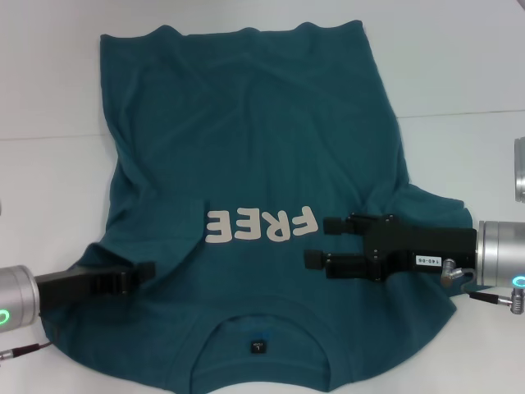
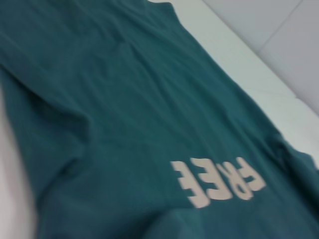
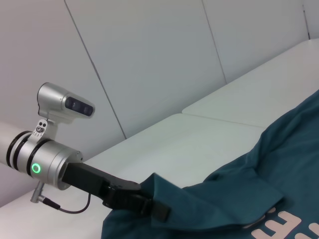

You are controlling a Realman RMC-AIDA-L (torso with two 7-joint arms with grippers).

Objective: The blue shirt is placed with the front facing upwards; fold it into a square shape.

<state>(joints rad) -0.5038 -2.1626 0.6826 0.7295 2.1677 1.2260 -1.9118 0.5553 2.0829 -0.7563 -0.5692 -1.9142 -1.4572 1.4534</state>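
The blue shirt (image 1: pixel 246 148) lies spread on the white table (image 1: pixel 459 74), collar towards me and hem at the far side. Its pale "FREE" lettering (image 1: pixel 261 226) and black neck label (image 1: pixel 257 346) face up. My left gripper (image 1: pixel 138 275) is at the shirt's left sleeve. In the right wrist view it (image 3: pixel 152 206) looks shut on a raised fold of the cloth (image 3: pixel 164 186). My right gripper (image 1: pixel 321 242) is open, just right of the lettering, over the cloth by the right sleeve (image 1: pixel 435 205). The left wrist view shows the shirt (image 2: pixel 124 109) and lettering (image 2: pixel 219 181).
The table has a seam line (image 1: pixel 459 113) running across it at the right. A pale wall (image 3: pixel 149 59) stands behind the table. A silver part of the robot (image 1: pixel 519 168) shows at the right edge.
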